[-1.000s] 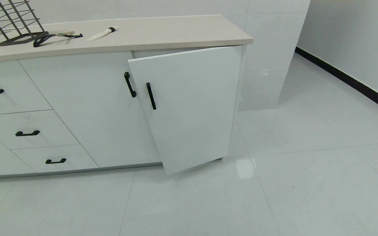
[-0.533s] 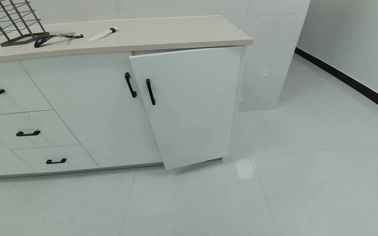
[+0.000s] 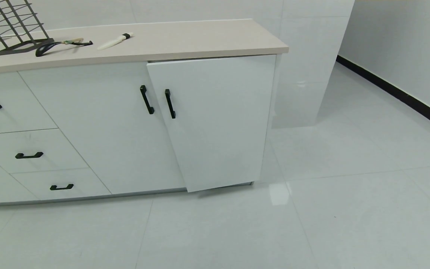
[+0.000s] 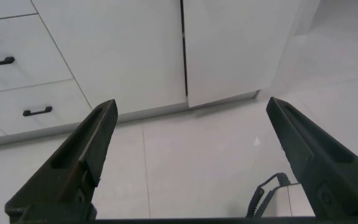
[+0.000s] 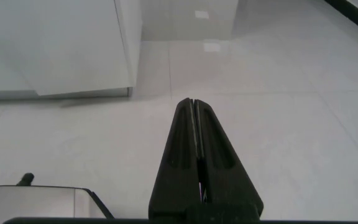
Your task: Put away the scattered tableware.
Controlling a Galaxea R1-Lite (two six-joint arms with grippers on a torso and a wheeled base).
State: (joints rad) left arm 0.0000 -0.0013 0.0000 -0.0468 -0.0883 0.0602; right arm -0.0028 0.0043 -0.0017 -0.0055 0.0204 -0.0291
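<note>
A black-handled utensil point(image 3: 50, 45) lies on the beige countertop point(image 3: 200, 37), toward ten o'clock in the head view. A white-handled utensil point(image 3: 115, 40) lies apart from it at its three o'clock. Just beside the black-handled utensil, at its nine o'clock, stands a wire rack point(image 3: 11, 28). Under the countertop the right-hand cabinet door point(image 3: 218, 123) stands slightly ajar at its handle edge, and what is inside is hidden. The drawers point(image 3: 32, 149) at eight o'clock are shut. Above the tiled floor point(image 3: 312, 224), the left gripper point(image 4: 191, 102) has its fingers spread wide and holds nothing. The right gripper point(image 5: 193, 106) has its fingers pressed together with nothing between them.
</note>
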